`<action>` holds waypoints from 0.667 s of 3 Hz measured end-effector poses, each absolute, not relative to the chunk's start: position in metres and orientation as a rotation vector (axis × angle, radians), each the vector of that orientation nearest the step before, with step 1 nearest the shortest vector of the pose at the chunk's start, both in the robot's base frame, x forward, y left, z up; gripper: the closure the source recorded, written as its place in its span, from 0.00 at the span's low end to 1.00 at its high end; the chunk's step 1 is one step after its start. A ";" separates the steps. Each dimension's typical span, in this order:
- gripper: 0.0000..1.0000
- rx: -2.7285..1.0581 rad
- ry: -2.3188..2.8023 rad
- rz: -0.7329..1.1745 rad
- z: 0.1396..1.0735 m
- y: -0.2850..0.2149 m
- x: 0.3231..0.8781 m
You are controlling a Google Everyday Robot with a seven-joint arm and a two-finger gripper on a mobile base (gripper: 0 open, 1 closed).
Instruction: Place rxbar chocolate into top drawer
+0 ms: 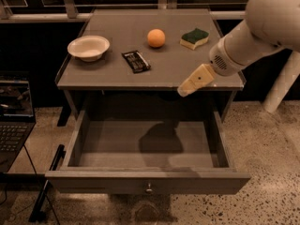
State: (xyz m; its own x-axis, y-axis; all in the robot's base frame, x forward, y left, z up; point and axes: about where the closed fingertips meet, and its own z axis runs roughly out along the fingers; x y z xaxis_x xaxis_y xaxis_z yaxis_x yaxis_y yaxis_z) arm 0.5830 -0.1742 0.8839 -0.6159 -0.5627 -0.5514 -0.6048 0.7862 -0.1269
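the gripper (183, 91) hangs over the front edge of the tabletop (117, 25), at about 4 o'clock of it, pointing down toward 7 o'clock from the white arm (255, 29) that enters from the upper right. it holds nothing i can see, and whether the jaws are open or closed cannot be told. the rxbar chocolate (136, 61) lies flat on the tabletop just toward 7 o'clock of its middle, well apart from the gripper. a white bowl (88, 47) sits at 9 o'clock of the bar, an orange ball (156, 38) near it at 1 o'clock, and a green-and-yellow sponge (194, 37) at 2 o'clock. the top drawer (98, 181) is pulled out below, with only a shadow (161, 137) inside. a laptop (14, 121) stands at far 9 o'clock.
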 end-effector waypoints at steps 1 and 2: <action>0.00 -0.925 2.380 0.118 0.869 -0.156 0.593; 0.00 -0.920 2.356 0.115 0.873 -0.154 0.597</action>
State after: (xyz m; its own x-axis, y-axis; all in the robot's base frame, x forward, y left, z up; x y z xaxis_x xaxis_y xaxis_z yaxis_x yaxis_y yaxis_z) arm 0.5971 -0.1539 0.8730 -0.5795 -0.5894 -0.5628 -0.6413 0.7560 -0.1314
